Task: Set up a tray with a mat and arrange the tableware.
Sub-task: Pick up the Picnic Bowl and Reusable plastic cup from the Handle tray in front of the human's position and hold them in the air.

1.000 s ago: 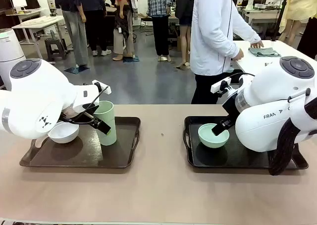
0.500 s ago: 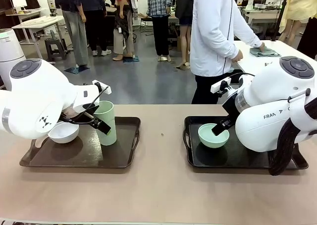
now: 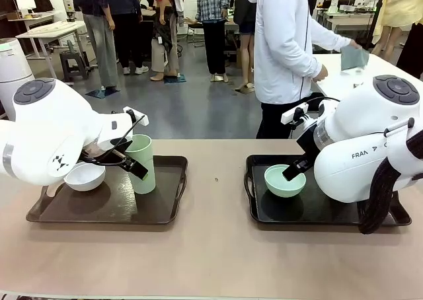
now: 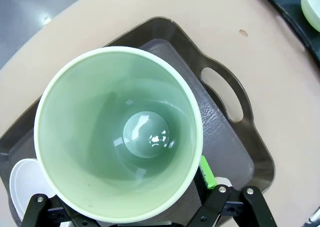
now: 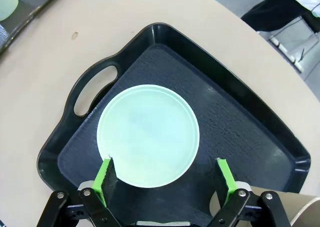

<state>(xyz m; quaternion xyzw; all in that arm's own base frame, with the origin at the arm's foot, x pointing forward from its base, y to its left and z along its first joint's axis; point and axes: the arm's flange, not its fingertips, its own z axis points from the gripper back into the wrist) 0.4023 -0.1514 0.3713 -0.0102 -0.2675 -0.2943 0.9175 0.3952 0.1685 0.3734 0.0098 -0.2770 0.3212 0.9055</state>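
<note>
Bright, even indoor light, soft shadows (wrist views bend at edges).

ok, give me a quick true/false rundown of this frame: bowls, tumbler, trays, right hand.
1. The mint green bowl sits in the black tray. True.
2. The pale green tumbler lies on its side. False: it stands upright in the brown tray.
3. The right hand is shut on the mint green bowl. False: its jaws stand open, one finger on either side of the bowl.
4. The white bowl shares the brown tray with the tumbler. True.
</note>
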